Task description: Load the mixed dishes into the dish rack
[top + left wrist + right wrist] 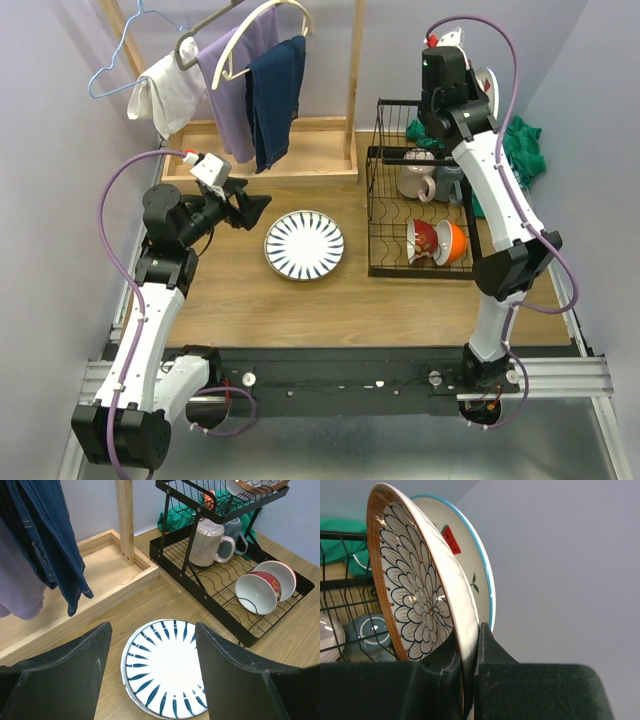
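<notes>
The white plate with dark-blue stripes [304,244] lies flat on the table; in the left wrist view it [165,666] sits below and between my open left gripper [152,670], which hovers above its left side [250,208]. The black wire dish rack [372,215] holds a pale mug [206,542], a grey-blue mug [234,532] and red and orange bowls [437,242]. My right gripper [470,660] is over the rack's top tier [440,75], shut on the rim of a brown-rimmed flower-pattern plate [415,595]. A white plate with red fruit motifs [465,555] stands just behind it.
A wooden clothes stand [265,160] with hanging clothes [275,100] stands at the back left. A green cloth [525,145] lies behind the rack. The walls are close on both sides.
</notes>
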